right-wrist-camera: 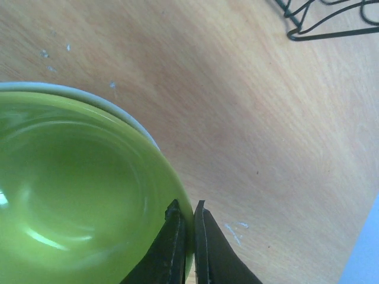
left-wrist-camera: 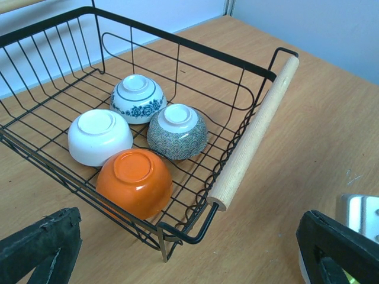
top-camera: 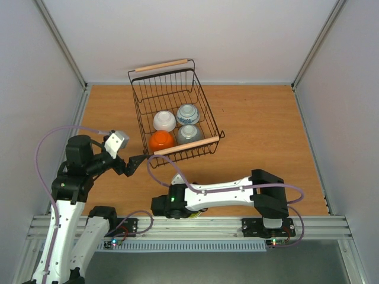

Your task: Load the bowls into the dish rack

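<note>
The black wire dish rack (top-camera: 140,97) stands at the table's middle back. Four bowls sit upside down in it: orange (left-wrist-camera: 135,180), plain white (left-wrist-camera: 99,135), blue-and-white (left-wrist-camera: 137,97) and grey speckled (left-wrist-camera: 177,131). My left gripper (top-camera: 134,164) is open and empty, just off the rack's near left corner. My right gripper (right-wrist-camera: 188,236) is shut on the rim of the yellow-green bowl (right-wrist-camera: 77,189), near the table's front edge. A white bowl's rim (right-wrist-camera: 89,97) shows under the yellow-green bowl. In the top view my right arm hides most of these two bowls.
The rack's left wire side lies between my left gripper and the bowls. A rack foot (right-wrist-camera: 308,26) shows at the top right of the right wrist view. Grey walls and metal rails border the wooden table (top-camera: 260,130).
</note>
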You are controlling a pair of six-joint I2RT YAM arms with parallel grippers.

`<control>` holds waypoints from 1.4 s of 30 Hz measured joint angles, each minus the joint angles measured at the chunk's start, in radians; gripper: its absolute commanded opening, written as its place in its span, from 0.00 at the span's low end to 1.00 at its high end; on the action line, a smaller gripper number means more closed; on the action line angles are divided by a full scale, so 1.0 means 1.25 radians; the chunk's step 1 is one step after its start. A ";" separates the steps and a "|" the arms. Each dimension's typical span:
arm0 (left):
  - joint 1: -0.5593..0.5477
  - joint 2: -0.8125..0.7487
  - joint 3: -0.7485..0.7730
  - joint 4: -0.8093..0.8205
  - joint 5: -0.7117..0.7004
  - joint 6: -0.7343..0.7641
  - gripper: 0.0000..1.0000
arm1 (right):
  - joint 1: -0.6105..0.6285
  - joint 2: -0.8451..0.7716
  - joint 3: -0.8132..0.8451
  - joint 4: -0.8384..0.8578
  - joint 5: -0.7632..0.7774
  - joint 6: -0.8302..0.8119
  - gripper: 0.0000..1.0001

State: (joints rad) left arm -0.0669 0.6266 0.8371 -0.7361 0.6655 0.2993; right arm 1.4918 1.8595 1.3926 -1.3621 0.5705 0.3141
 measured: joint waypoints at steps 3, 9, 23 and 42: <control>0.000 0.000 0.000 0.000 0.000 0.000 0.99 | 0.000 -0.027 0.000 -0.007 0.013 0.001 0.01; 0.000 0.000 0.000 0.000 0.002 0.000 1.00 | 0.000 -0.085 0.004 -0.028 0.044 0.001 0.01; 0.000 0.018 0.001 -0.042 0.099 0.034 0.99 | -0.021 -0.166 0.029 -0.047 0.114 -0.009 0.01; 0.000 0.145 0.038 -0.196 0.237 0.144 0.99 | -0.152 -0.184 0.216 0.175 0.083 -0.319 0.01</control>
State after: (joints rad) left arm -0.0669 0.8074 0.8845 -0.9806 0.9619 0.4797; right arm 1.3014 1.6291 1.6630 -1.1439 0.6739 -0.0845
